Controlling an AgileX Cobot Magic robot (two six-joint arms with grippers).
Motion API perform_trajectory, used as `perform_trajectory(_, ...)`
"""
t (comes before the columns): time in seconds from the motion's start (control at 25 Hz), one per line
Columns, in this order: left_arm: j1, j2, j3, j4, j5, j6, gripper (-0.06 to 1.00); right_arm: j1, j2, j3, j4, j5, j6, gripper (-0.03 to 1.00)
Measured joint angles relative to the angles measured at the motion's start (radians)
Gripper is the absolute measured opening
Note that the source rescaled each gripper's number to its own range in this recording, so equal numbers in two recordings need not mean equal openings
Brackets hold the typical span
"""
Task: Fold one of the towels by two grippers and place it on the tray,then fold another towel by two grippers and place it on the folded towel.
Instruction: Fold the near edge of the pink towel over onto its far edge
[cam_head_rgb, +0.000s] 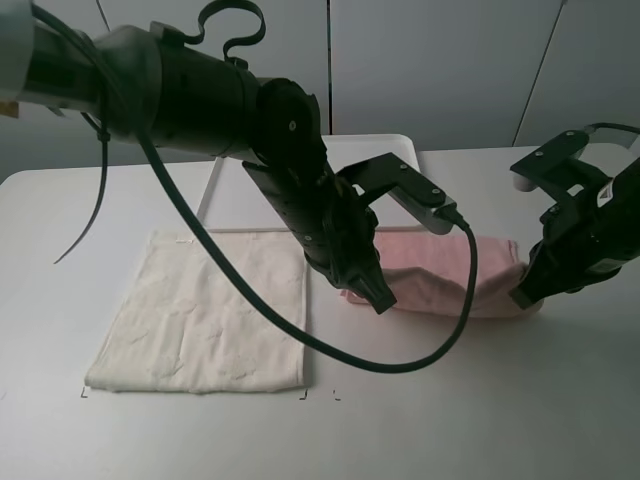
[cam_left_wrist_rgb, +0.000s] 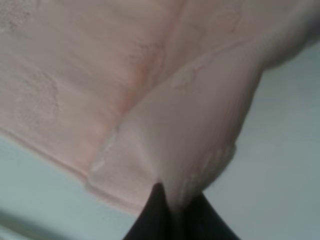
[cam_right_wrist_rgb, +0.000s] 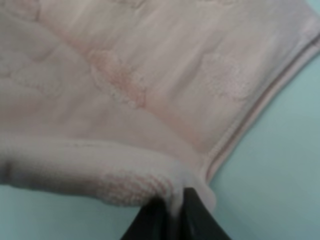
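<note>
A pink towel (cam_head_rgb: 450, 275) lies right of centre on the white table, its near edge lifted and partly folded over. My left gripper (cam_head_rgb: 381, 298) is shut on the towel's near left corner (cam_left_wrist_rgb: 165, 165). My right gripper (cam_head_rgb: 524, 295) is shut on the near right corner (cam_right_wrist_rgb: 165, 185). A cream towel (cam_head_rgb: 205, 315) lies flat on the left of the table, untouched. The white tray (cam_head_rgb: 395, 150) sits at the back of the table, mostly hidden behind the left arm.
The left arm's black cable (cam_head_rgb: 300, 335) loops low over the cream towel and the table in front of the pink towel. Small corner marks (cam_head_rgb: 84, 394) show on the table near the cream towel's front edge.
</note>
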Motion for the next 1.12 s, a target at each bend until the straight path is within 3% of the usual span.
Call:
perform_trajectory(0.24,0.027,0.0,0.0,0.0,-0.074,-0.071,0.0,0.0,0.0,0.0,-0.119,-0.094,0.268,0.02)
perform_trajectory(0.48,0.027,0.005,0.0,0.039,-0.128,-0.146,0.0,0.0,0.006,0.0,-0.198,-0.171,0.412,0.02)
perform_trajectory(0.92,0.029,0.018,0.0,0.293,-0.167,-0.429,0.0,0.0,0.141,0.0,-0.319,-0.359,0.536,0.04)
perform_trajectory(1.12,0.029,0.036,0.0,0.499,-0.171,-0.653,0.06,-0.004,0.191,-0.004,-0.356,-0.423,0.551,0.12)
